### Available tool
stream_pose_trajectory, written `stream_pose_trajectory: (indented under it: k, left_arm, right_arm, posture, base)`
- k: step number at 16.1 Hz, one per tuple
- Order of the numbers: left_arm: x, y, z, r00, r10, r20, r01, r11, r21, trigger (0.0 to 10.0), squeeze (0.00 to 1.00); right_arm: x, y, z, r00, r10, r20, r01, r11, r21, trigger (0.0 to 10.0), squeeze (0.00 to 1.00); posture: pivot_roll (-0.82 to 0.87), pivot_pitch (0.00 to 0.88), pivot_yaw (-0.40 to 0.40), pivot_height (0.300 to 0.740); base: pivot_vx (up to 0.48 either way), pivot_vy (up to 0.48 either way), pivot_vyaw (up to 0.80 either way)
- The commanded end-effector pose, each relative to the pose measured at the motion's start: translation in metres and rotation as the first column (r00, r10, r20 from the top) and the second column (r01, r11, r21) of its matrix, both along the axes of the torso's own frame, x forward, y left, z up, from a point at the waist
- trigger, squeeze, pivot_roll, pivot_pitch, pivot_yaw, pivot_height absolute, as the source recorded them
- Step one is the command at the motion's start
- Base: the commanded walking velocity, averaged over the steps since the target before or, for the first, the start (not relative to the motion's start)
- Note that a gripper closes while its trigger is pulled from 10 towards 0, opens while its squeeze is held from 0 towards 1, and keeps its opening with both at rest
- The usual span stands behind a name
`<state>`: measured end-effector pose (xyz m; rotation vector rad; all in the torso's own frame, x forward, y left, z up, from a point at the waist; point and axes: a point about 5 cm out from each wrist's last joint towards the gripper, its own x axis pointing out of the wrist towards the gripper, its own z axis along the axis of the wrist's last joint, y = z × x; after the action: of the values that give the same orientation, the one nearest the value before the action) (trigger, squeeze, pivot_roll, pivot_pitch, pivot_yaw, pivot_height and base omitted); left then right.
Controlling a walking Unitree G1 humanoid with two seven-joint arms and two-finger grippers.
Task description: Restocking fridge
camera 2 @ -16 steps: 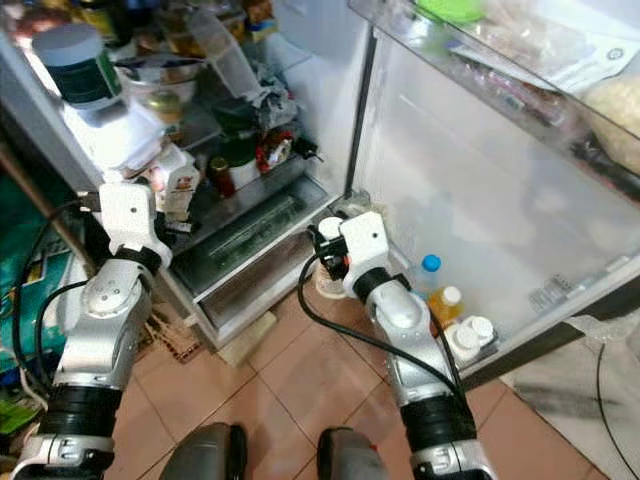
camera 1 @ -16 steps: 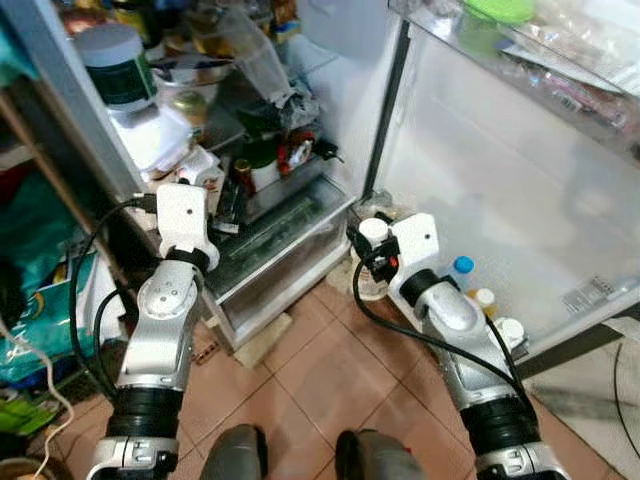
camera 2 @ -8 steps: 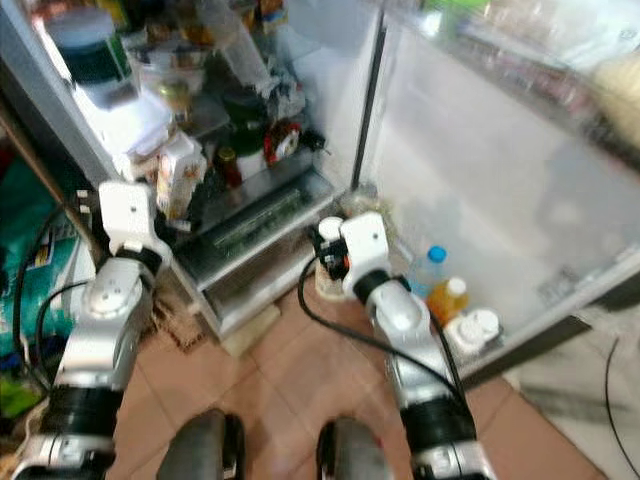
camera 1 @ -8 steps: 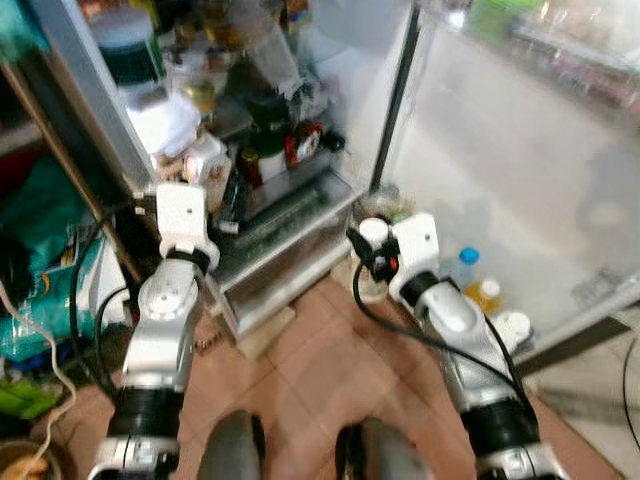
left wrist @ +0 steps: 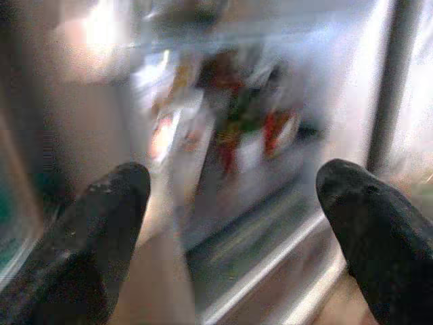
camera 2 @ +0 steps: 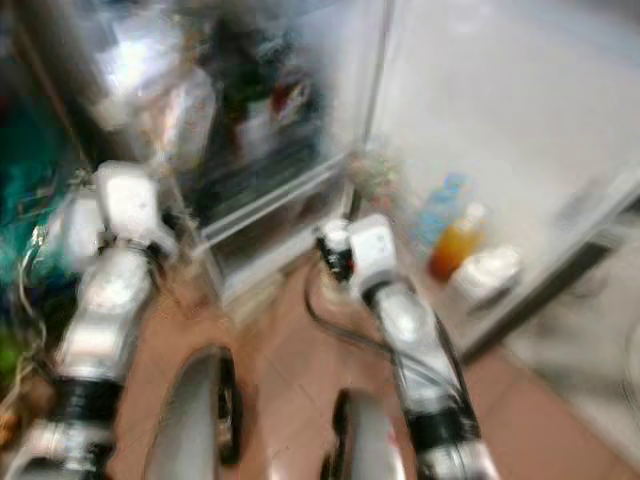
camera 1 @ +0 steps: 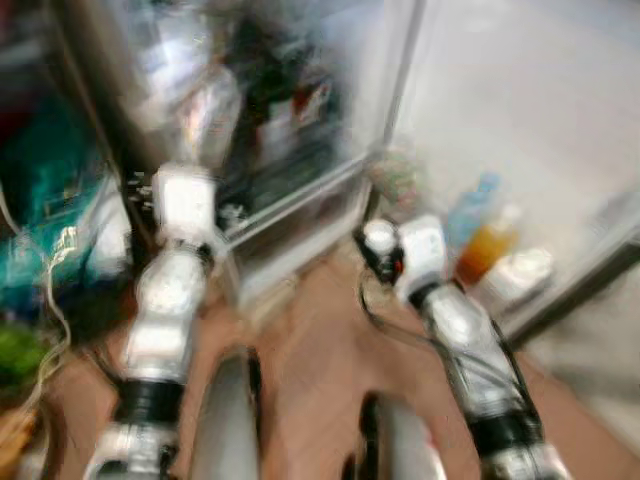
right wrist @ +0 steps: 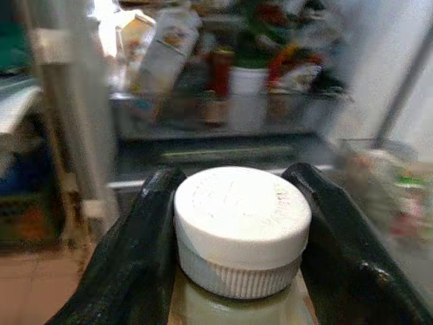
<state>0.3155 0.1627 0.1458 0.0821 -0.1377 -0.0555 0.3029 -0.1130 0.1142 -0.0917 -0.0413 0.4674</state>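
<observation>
Terracotta floor tiles front the open fridge; right gripper clasps a white-capped bottle, left gripper spread wide, empty, facing blurred shelves.

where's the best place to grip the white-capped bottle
At the neck, just under the white cap, a finger on each side. The cap is wider than the neck, so its rim probably stops the bottle slipping down. The right gripper is placed this way.
</observation>
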Motion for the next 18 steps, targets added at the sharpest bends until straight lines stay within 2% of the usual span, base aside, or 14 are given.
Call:
stream_pose_trajectory:
  k: [1, 4, 10, 18]
  left_arm:
    - [0.0, -0.002, -0.003, 1.0, -0.002, -0.019, 0.002, 1.0, 0.006, 10.0, 0.0]
    - [0.001, 0.002, -0.004, 1.0, 0.017, -0.016, -0.017, 1.0, 0.011, 10.0, 0.0]
    - [0.001, 0.003, -0.002, 1.0, 0.027, -0.005, -0.027, 1.0, 0.009, 10.0, 0.0]
    - [0.003, 0.002, -0.002, 1.0, 0.023, -0.002, -0.023, 1.0, 0.004, 10.0, 0.0]
  right_arm:
    - [-0.001, 0.001, 0.004, 1.0, 0.002, 0.019, -0.002, 1.0, 0.013, 10.0, 0.0]
    - [0.0, 0.002, 0.006, 1.0, 0.005, 0.03, -0.005, 1.0, 0.018, 10.0, 0.0]
    - [0.001, 0.008, 0.015, 0.997, 0.022, 0.072, -0.026, 0.998, 0.056, 10.0, 0.0]
    - [0.002, 0.007, 0.02, 0.995, 0.014, 0.099, -0.019, 0.998, 0.055, 10.0, 0.0]
  posture:
    - [0.01, 0.131, -0.023, 0.62]
    - [0.01, 0.131, -0.023, 0.62]
    - [0.01, 0.131, -0.023, 0.62]
    - [0.01, 0.132, -0.019, 0.62]
  base:
    - [0.0, 0.0, 0.0]
    - [0.097, 0.0, 0.0]
    - [0.376, 0.0, 0.0]
    - [0.387, 0.0, 0.0]
